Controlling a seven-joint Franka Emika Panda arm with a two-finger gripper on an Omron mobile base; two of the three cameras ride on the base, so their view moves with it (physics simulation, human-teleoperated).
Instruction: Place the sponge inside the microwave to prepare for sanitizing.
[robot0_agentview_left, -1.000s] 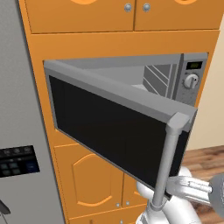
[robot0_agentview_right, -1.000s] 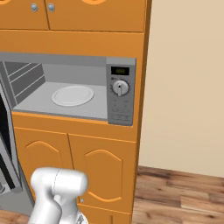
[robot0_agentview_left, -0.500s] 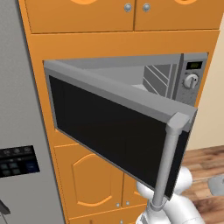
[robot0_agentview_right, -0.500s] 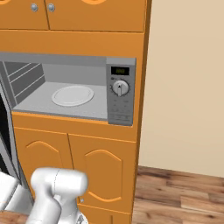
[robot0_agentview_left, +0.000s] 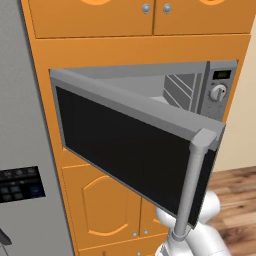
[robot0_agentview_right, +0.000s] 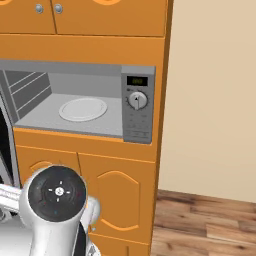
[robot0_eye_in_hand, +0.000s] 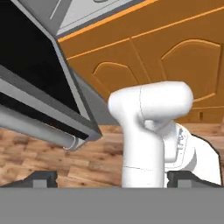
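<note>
1. Looking from the left base, the microwave (robot0_agentview_left: 210, 95) stands open; its dark door (robot0_agentview_left: 130, 150) swings out toward the camera, with the handle (robot0_agentview_left: 192, 190) at the door's right edge.
2. From the right base, the white turntable (robot0_agentview_right: 83, 109) lies inside the microwave, left of the dial (robot0_agentview_right: 137, 100).
3. In the hand view, the gripper (robot0_eye_in_hand: 111, 178) is below the door, jaws spread wide, holding nothing. I cannot tell where the sponge is.

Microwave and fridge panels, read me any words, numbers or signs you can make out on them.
None can be read.
microwave display: greenish digits, too blurred to read.
Marks around the dial knob and the buttons below it: too small to read.
Dark control panel on the grey appliance at left: faint button symbols, unreadable.
</note>
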